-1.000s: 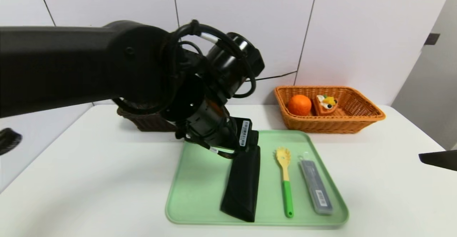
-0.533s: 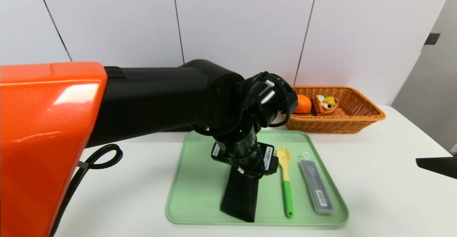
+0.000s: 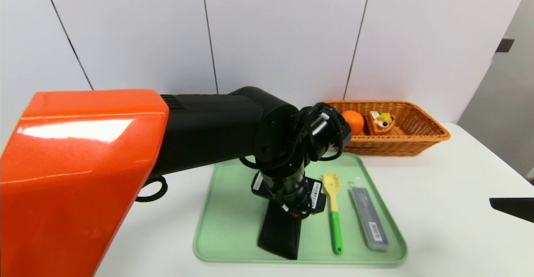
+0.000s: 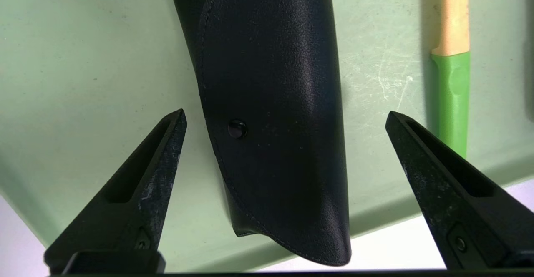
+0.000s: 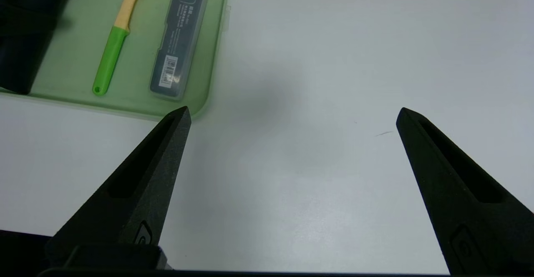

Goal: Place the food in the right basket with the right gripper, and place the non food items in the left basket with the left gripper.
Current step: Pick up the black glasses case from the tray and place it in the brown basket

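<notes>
A black leather case lies on the green tray, beside a yellow spatula with a green handle and a grey flat box. My left gripper hangs open just above the case, one finger on each side, not touching it. The right basket holds an orange and a cake slice. My left arm hides the left basket. My right gripper stands open and empty over bare table at the right.
The white table runs to a white wall behind. My orange and black left arm fills the left half of the head view. In the right wrist view, the tray's corner lies close to one finger.
My left arm has moved a little to the right and down over the tray, and still hangs over the black case. The right arm has moved only slightly.
</notes>
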